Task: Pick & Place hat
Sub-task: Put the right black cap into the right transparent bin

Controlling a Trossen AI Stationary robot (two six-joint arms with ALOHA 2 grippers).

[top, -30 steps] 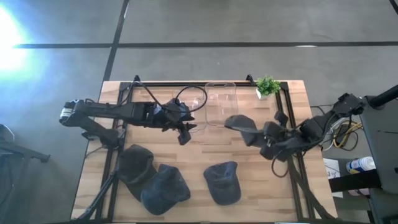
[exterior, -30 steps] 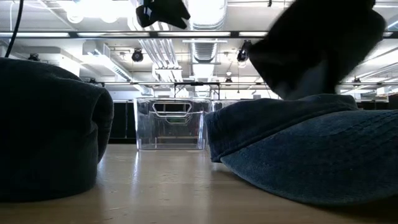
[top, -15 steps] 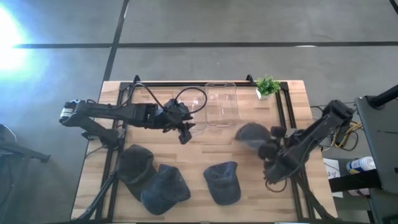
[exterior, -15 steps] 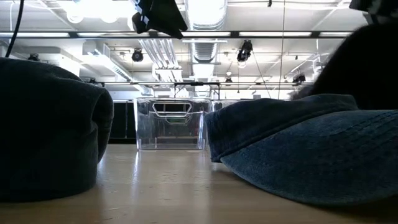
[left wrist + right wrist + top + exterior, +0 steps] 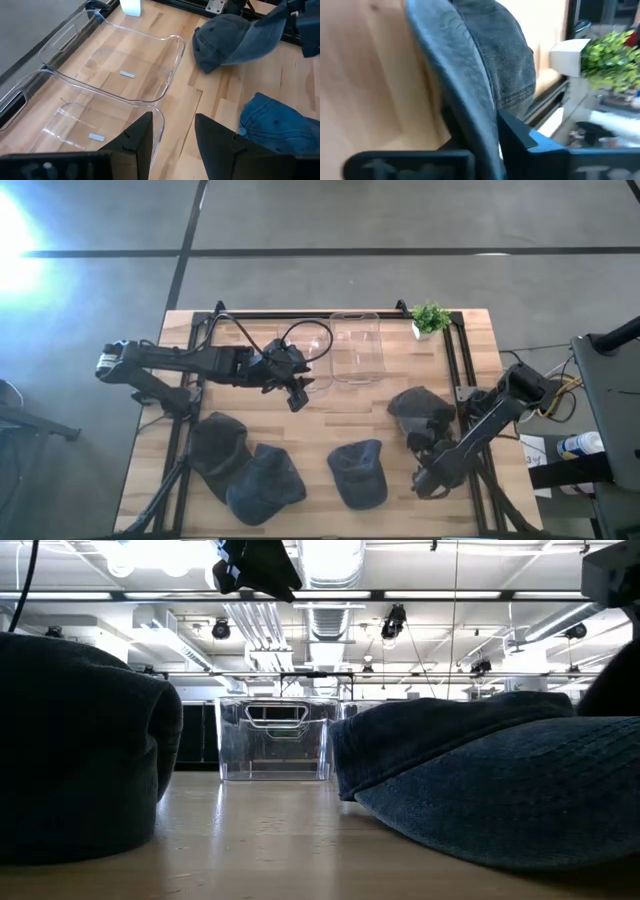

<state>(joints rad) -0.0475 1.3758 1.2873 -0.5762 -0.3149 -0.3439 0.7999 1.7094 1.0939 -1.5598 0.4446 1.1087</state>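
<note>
Denim, soft and dark, makes up the hat (image 5: 420, 408) at the right of the high view, its brim still held up in the right claw, just below and right of the clear bin (image 5: 356, 346) and below the small plant (image 5: 431, 317) in the upper right corner. The right claw (image 5: 424, 442) sits at the hat's lower edge; in the right wrist view the hat's brim (image 5: 465, 75) runs down between that claw's own fingers (image 5: 530, 137), though I cannot tell how firm the hold is. The left claw (image 5: 296, 394) hangs left of the bin, fingers (image 5: 137, 137) apart and holding nothing, looking across the bin toward the hat. Three more hats lie along the lower part of the high view: one at lower left (image 5: 218, 444), one beside it (image 5: 264, 480), one at lower centre (image 5: 358, 472). As a judgement, the hat is light and limp in the crown, so it will sag and fold when lifted; the stiffer brim is the best place to pinch, near its middle, since fabric this loose could slip from a shallow grip or drag on the wood. The bin's thin clear walls would be easy to knock.
</note>
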